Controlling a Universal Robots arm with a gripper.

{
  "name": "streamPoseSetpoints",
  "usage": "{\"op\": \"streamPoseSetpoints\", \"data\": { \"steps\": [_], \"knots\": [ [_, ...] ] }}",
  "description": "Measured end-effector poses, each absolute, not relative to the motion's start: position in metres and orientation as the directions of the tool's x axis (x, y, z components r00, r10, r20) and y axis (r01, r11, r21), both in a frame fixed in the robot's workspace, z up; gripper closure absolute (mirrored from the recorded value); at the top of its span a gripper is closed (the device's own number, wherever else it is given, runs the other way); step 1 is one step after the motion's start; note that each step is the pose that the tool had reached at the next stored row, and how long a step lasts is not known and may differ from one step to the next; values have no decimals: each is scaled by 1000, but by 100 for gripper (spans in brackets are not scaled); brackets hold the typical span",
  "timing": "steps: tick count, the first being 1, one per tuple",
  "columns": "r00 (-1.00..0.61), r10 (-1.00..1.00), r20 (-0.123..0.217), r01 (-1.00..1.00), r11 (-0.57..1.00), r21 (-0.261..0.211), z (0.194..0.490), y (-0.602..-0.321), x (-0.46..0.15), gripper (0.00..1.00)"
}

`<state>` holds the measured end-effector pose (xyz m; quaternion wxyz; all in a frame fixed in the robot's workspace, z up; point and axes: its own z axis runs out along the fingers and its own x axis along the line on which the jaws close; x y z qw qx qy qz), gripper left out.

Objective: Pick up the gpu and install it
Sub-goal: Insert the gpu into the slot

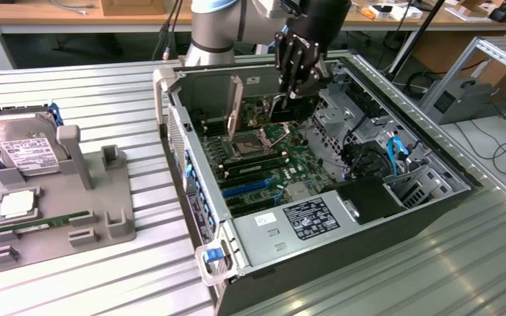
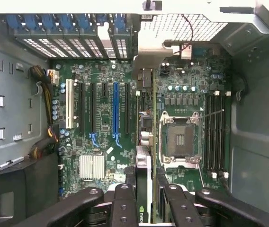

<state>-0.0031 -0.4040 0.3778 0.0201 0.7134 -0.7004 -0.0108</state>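
The gripper (image 1: 294,92) is clamped on the gpu (image 2: 144,184), which stands on edge just beside the CPU socket (image 2: 179,139). Seating it well likely calls for a card held upright, parallel to the socket's edge, and pressed down evenly without tilting.

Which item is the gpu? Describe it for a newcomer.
Find the open grey computer case on the slatted table. Inside, over the green motherboard, the black tool clamps the gpu. It is the thin dark card standing on edge, unlike the silver hard drive and green memory stick on the grey tray.
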Motion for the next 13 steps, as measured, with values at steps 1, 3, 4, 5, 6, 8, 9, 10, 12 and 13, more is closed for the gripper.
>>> {"op": "streamPoseSetpoints", "data": {
  "steps": [1,3,4,5,6,8,9,10,12,13],
  "knots": [
    [24,-1000,13,-999,-23,44,378,-404,-3,73],
    [34,-999,13,-998,-33,44,378,-404,-3,73],
    [39,-999,13,-998,-38,44,378,-404,-3,73],
    [40,-999,13,-998,-40,44,378,-404,-3,73],
    [40,-999,13,-998,-40,44,378,-404,-3,73],
    [40,-999,13,-998,-40,44,378,-404,-3,73],
    [40,-999,13,-998,-40,44,378,-404,-3,73],
    [40,-999,13,-998,-40,44,377,-404,-3,73],
    [40,-999,13,-998,-40,44,376,-404,-3,73],
    [40,-999,13,-998,-40,44,376,-404,-3,73]
  ]
}}
